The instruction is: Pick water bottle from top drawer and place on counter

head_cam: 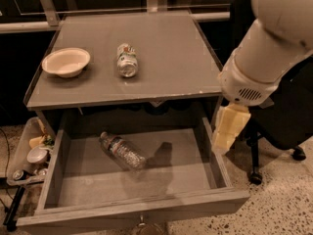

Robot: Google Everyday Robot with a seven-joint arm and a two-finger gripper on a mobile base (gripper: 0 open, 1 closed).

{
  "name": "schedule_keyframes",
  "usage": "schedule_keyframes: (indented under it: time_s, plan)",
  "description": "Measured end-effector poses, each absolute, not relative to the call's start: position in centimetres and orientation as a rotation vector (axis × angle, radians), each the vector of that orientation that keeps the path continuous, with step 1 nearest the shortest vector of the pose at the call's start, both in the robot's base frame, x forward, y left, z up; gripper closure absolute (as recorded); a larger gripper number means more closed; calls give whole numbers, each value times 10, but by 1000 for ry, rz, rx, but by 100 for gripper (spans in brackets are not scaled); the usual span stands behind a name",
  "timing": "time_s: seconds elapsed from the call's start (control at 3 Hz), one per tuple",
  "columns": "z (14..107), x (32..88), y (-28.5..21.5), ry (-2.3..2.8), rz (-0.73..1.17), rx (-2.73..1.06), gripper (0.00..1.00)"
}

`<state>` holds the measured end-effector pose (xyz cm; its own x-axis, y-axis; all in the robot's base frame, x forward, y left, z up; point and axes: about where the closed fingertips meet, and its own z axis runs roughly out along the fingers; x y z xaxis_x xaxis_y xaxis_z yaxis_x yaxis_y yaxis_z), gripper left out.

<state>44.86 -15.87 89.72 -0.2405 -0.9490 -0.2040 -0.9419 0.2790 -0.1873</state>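
The water bottle lies on its side in the open top drawer, left of the middle, with its neck pointing back-left. My gripper is a cream-coloured piece hanging from the white arm over the drawer's right wall, well to the right of the bottle and apart from it. The counter is the grey tabletop above the drawer. The gripper holds nothing that I can see.
A green-and-white can lies on the counter near its middle, and a beige bowl stands at its left. A tray of small items hangs left of the drawer. A black wheeled chair stands at the right.
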Motion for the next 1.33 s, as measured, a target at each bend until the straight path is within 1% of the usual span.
schedule_keyframes:
  time_s: [0.33,0.67,1.0,1.33]
  plan:
    - [854,444,-129,2285,98,-1798,0]
    - [853,443,-128,2286,101,-1800,0]
    - [837,444,-109,2260,141,-1772,0]
    - [813,454,-59,2218,224,-1718,0]
